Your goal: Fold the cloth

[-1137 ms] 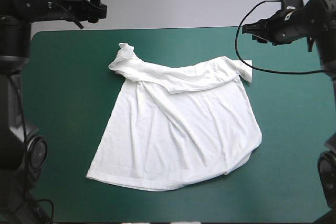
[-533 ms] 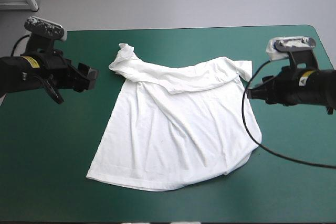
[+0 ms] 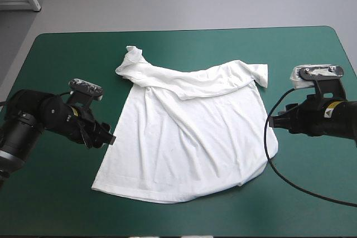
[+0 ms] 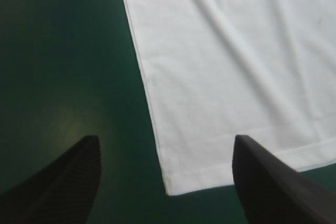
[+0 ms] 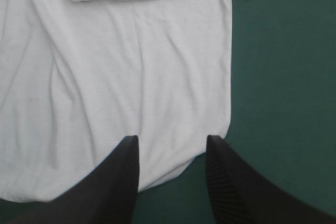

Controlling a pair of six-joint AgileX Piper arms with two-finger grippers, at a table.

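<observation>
while the t-shirt lies spread flat on the middle of the teal-green cover, hem toward the near edge and upper part doubled over in a folded band toward the far edge, we find both arms held well above the table at its flanks. the left gripper sits just beside the shirt's left side edge and the right gripper just beside the right side edge. we judge this mirrored placement to be preparation for taking opposite edges, so that a fold can be carried across evenly; no fold of the body has begun, and neither gripper holds cloth.

the high view gives the whole layout, including the left sleeve bunched up and the right sleeve lying outward, but it does not resolve the finger gaps. the wrist views supply these. in the left wrist view the jaws stand wide apart, with the left hem corner ahead and between them. in the right wrist view the jaws are parted more narrowly, framing the rounded right hem corner; they do not touch the fabric.
</observation>
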